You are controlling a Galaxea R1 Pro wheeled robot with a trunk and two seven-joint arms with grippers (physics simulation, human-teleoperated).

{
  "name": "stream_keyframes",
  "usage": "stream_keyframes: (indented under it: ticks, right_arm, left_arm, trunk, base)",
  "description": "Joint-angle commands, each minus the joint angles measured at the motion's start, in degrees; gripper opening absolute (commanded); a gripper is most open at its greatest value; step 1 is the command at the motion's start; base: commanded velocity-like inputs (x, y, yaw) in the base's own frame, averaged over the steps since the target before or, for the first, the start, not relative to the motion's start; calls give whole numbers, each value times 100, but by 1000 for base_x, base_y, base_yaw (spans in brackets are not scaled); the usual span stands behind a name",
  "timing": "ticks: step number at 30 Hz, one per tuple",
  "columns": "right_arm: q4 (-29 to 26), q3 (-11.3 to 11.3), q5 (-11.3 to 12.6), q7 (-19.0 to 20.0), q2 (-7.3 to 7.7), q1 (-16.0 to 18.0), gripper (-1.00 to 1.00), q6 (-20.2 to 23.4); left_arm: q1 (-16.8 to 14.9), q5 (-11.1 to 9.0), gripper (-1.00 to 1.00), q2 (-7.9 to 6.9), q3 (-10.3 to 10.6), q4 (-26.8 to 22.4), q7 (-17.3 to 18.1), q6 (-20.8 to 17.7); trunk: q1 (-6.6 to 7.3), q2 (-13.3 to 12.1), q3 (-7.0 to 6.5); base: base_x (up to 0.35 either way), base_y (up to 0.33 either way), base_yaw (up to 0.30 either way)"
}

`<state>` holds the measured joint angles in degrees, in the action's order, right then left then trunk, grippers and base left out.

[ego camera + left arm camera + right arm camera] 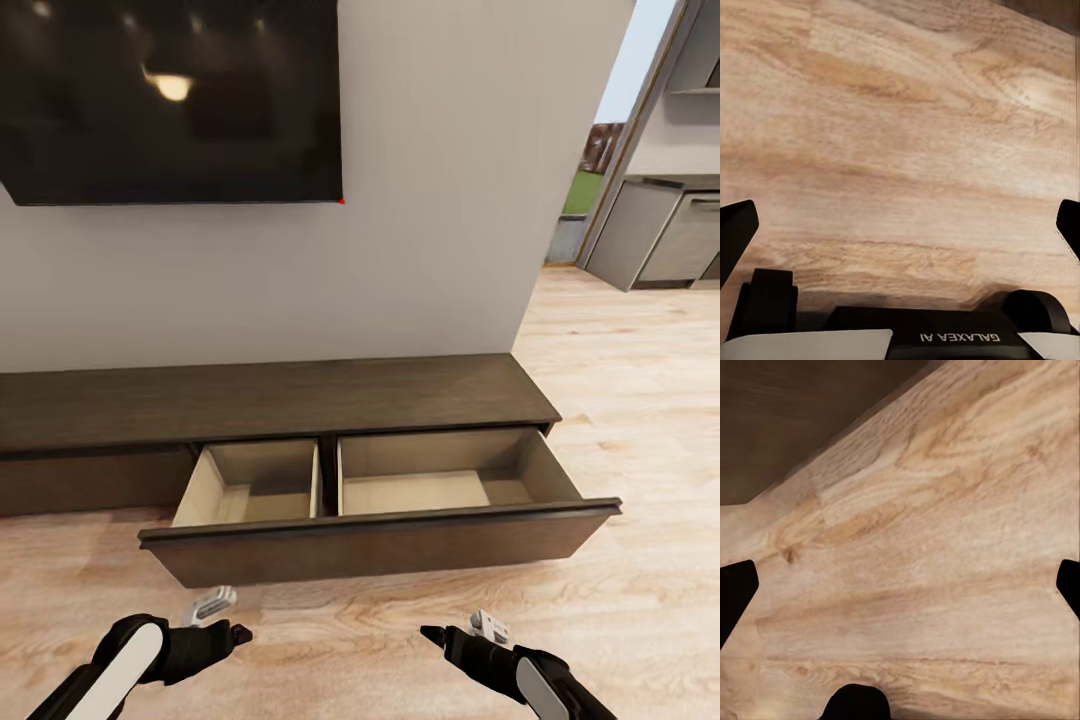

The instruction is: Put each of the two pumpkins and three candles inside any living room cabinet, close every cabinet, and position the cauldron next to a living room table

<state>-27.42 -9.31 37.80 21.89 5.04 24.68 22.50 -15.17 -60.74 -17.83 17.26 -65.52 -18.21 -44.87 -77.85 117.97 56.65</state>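
The cabinet (pixel 270 400) lies directly ahead of me, its long axis running left to right. One drawer (pixel 380 545) is pulled out with two pale compartments, both bare; its front faces both arms about equally. My left gripper (pixel 240 632) and right gripper (pixel 432 633) hover over the floor (pixel 620 400), jaws spread wide, holding nothing.

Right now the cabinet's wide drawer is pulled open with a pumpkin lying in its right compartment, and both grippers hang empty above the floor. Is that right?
Not quite. The head view shows the cabinet's drawer pulled open, but its right compartment holds nothing, and so does the left one. The rest stands: left gripper and right gripper hang open and empty above the wood floor.
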Motion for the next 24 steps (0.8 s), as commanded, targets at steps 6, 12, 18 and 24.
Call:
stream_keyframes:
  ticks: [6, 12, 18, 24]
  right_arm:
    - [-8, -25, 33, -195, 6, 2, 100, 2]
    - [-12, -26, 27, -221, 6, 2, 100, 0]
    - [-31, -30, -286, -231, 6, 2, 100, 0]
    - [-26, -32, -668, -433, -3, 2, 100, 0]
  left_arm:
    - [-4, 125, 100, 101, 14, -1, -60, 89]
    - [-4, 240, 100, 164, 29, -2, -60, 107]
    - [-4, 465, 100, 238, 54, 3, -63, 222]
    - [-4, 672, 100, 322, 62, 4, -68, 374]
  trunk:
    - [133, -240, -104]
    - [265, -481, -211]
    - [397, -721, -319]
    - [528, -962, -427]
  base:
    - [0, 0, 0]
    - [0, 0, 0]
    - [0, 0, 0]
    - [0, 0, 0]
